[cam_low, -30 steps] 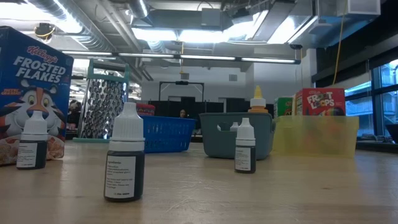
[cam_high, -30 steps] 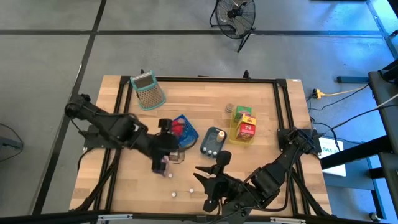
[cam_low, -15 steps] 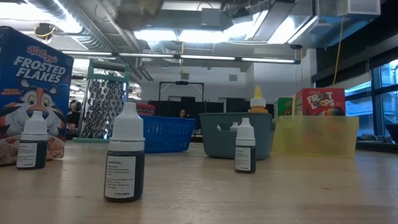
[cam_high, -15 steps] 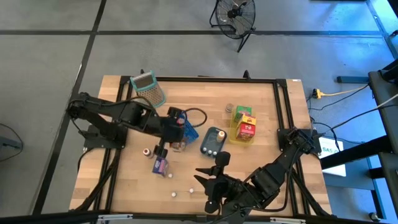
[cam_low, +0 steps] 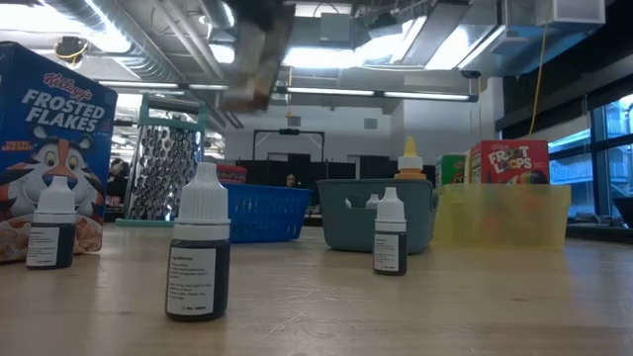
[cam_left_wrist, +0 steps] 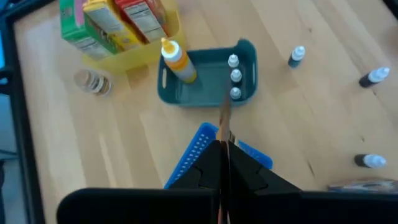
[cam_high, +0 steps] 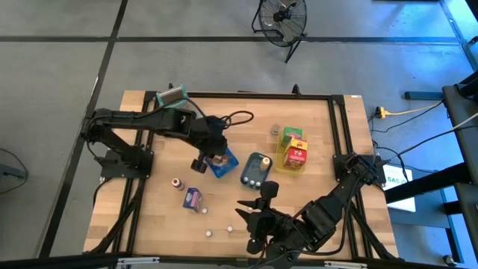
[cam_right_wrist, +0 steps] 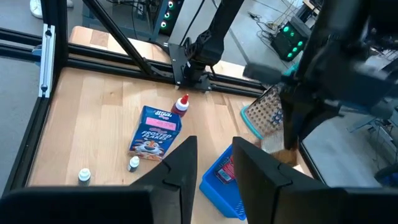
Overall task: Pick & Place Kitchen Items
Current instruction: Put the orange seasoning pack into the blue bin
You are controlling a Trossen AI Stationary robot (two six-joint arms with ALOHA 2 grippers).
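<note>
Blue basket [cam_high: 223,161] as landmark: left gripper [cam_high: 216,159] hovers directly above it, jaws pinching thin flat packet [cam_left_wrist: 224,134]. Placing step, seemingly; next move: lower, release into basket. Right gripper [cam_high: 248,209] waits near tabletop's front edge, jaws spread.

A blue basket [cam_left_wrist: 205,149], a teal tray [cam_left_wrist: 208,78], a yellow bin [cam_high: 287,161], dark arms.
</note>
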